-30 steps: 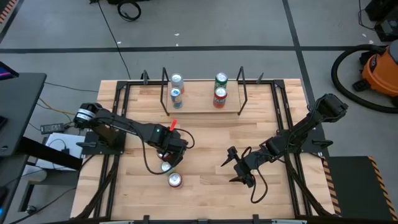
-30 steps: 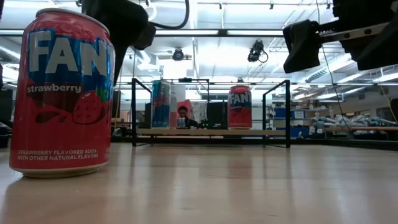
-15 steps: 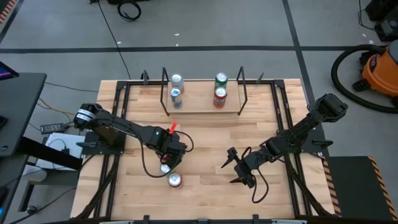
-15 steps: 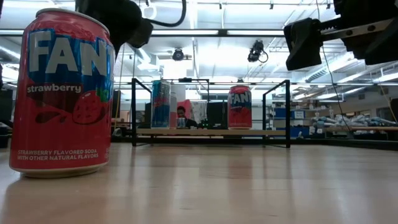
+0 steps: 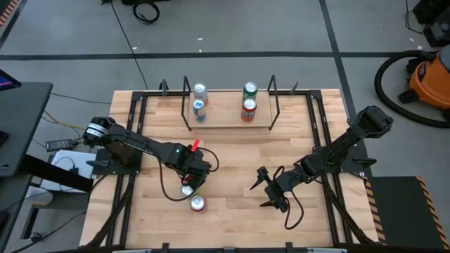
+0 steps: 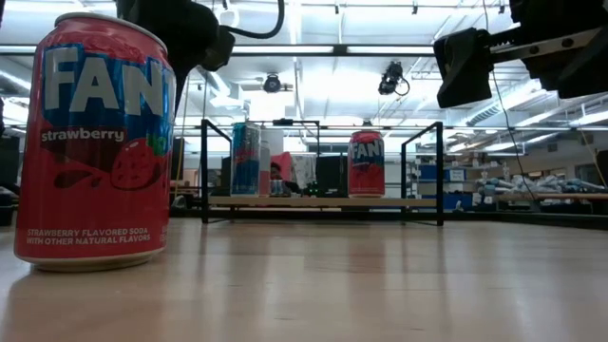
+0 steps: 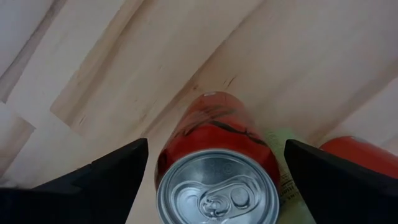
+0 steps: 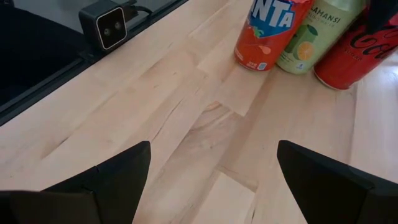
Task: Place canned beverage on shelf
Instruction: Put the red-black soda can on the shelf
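Three cans stand upright in a row at the table's near left: a strawberry Fanta (image 5: 198, 204) (image 6: 95, 142), a pale green can (image 8: 317, 34) and a red cola can (image 7: 217, 180) (image 8: 348, 59). My left gripper (image 5: 191, 176) is open above the cola can, one finger on either side of its silver top, and touches nothing. My right gripper (image 5: 269, 190) is open and empty, right of the table's middle. The shelf (image 5: 228, 121) (image 6: 323, 201) stands at the far middle and holds several cans.
On the shelf stand two blue-and-white cans (image 5: 200, 100) at its left, and a green can (image 5: 250, 89) and a red can (image 5: 248, 109) at its right. Black rod uprights (image 6: 202, 171) stand at its ends. Bare wood lies between the cans and the shelf.
My left gripper has stayed over the row of cans. The cans have stayed where they were.
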